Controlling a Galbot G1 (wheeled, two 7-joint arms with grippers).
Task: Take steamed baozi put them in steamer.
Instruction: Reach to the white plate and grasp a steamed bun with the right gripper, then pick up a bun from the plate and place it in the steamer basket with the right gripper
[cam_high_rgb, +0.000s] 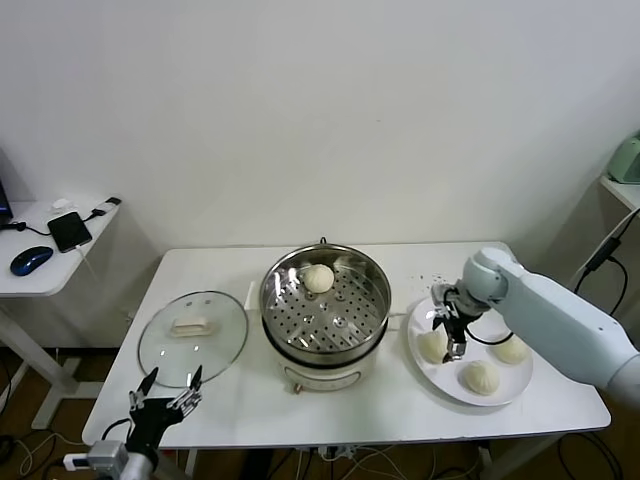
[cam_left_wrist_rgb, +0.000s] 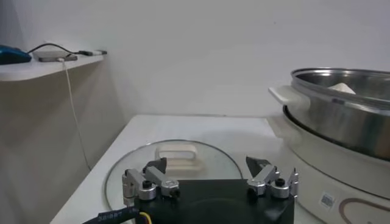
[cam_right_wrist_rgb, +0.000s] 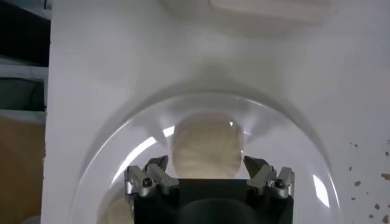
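Note:
The steamer (cam_high_rgb: 325, 310) stands mid-table on its white base, with one baozi (cam_high_rgb: 318, 278) on the perforated tray. Three more baozi (cam_high_rgb: 428, 348) (cam_high_rgb: 480, 377) (cam_high_rgb: 511, 349) lie on the white plate (cam_high_rgb: 425, 378) to its right. My right gripper (cam_high_rgb: 452, 338) hangs open over the plate's left bun. In the right wrist view that baozi (cam_right_wrist_rgb: 207, 146) sits just ahead of and between the spread tips of the right gripper (cam_right_wrist_rgb: 207, 167), untouched. My left gripper (cam_high_rgb: 167, 388) waits open at the table's front left edge; the left gripper (cam_left_wrist_rgb: 208, 165) holds nothing.
A glass lid (cam_high_rgb: 192, 335) with a white handle lies left of the steamer, just beyond my left gripper. The steamer (cam_left_wrist_rgb: 341, 115) rises beside it. A side table (cam_high_rgb: 45, 262) with a phone and mouse stands far left. Dark crumbs (cam_high_rgb: 432, 278) dot the table behind the plate.

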